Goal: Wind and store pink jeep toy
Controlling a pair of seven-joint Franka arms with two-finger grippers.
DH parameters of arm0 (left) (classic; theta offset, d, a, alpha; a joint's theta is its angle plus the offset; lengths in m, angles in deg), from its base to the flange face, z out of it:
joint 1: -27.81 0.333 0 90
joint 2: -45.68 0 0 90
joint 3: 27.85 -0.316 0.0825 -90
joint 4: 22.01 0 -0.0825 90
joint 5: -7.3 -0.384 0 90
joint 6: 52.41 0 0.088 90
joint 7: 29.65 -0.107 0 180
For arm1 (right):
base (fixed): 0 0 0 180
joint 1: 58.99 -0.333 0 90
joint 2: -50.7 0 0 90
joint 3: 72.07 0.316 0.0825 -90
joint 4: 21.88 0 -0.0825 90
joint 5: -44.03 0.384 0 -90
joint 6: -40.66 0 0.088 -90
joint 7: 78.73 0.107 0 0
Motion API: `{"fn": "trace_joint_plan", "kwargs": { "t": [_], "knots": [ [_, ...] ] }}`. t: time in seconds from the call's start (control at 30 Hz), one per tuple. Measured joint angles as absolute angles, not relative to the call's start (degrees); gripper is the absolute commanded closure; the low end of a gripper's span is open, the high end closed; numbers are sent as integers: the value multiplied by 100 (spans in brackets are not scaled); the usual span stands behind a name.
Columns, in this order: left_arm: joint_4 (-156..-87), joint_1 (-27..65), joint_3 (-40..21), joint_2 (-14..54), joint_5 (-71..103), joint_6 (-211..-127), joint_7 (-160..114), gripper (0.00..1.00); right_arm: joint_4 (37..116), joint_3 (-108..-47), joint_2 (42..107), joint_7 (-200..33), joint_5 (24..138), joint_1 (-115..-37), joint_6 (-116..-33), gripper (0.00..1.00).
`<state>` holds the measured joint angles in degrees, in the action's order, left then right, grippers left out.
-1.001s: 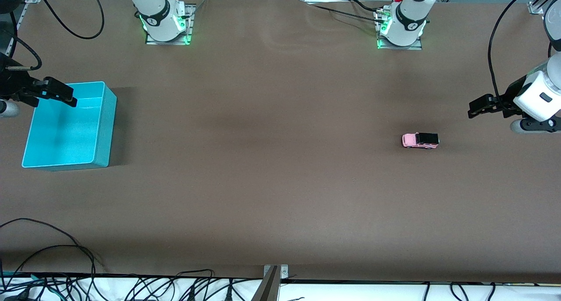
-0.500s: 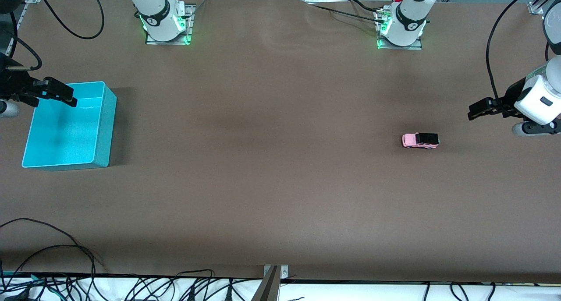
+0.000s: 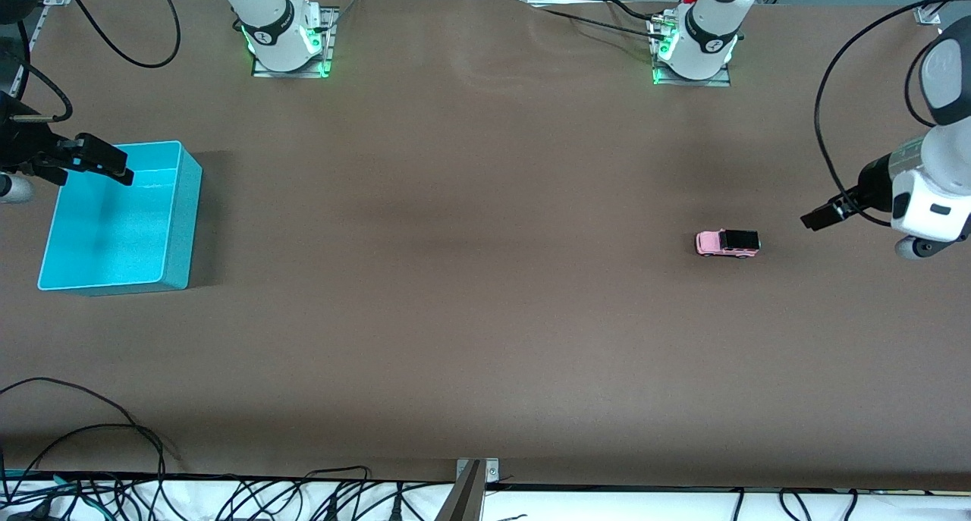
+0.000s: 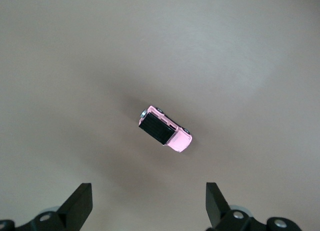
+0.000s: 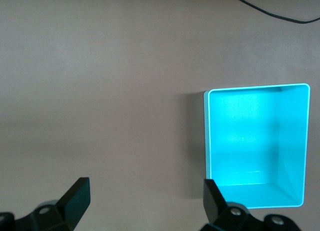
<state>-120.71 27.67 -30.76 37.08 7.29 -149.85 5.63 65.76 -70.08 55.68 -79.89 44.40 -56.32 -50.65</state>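
The pink jeep toy (image 3: 727,243) stands on its wheels on the brown table toward the left arm's end; in the left wrist view the jeep (image 4: 165,128) lies apart from the fingers. My left gripper (image 3: 815,219) hangs in the air beside the jeep, over the table's end, and is open (image 4: 147,191) with nothing between its fingers. My right gripper (image 3: 114,168) waits over one corner of the turquoise bin (image 3: 184,202). It too is open (image 5: 145,188) and holds nothing. The bin (image 5: 255,88) has nothing in it.
The two arm bases (image 3: 284,39) (image 3: 694,43) stand along the table edge farthest from the front camera. Loose black cables (image 3: 114,430) lie at the edge nearest that camera, beside a metal bracket (image 3: 474,475). A cable (image 5: 272,11) also shows in the right wrist view.
The left arm has swung its gripper lower and turned it, so it sits closer to the jeep's level. The jeep, the bin and the right arm have not moved.
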Motion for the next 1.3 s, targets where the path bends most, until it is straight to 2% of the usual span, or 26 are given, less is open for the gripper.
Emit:
{"fn": "trace_joint_plan", "kwargs": {
  "t": [0.27, 0.47, 1.0, 1.3],
  "knots": [
    [-12095, 2738, -3047, 3261, 731, -15085, 2638, 0, 6576, -7008, 5568, -7989, 4441, -5633, -5065, 0],
    [-12268, 2737, -3037, 3015, 777, -15528, 3877, 0, 6576, -7008, 5570, -7989, 4441, -5633, -5065, 0],
    [-13976, 2772, -3043, 2952, 802, -17768, 5477, 0, 6576, -7007, 5574, -7989, 4441, -5635, -5065, 0],
    [-14611, 2794, -3052, 2952, 883, -18747, 5567, 0, 6576, -7006, 5575, -7989, 4441, -5635, -5065, 0]
  ]
}}
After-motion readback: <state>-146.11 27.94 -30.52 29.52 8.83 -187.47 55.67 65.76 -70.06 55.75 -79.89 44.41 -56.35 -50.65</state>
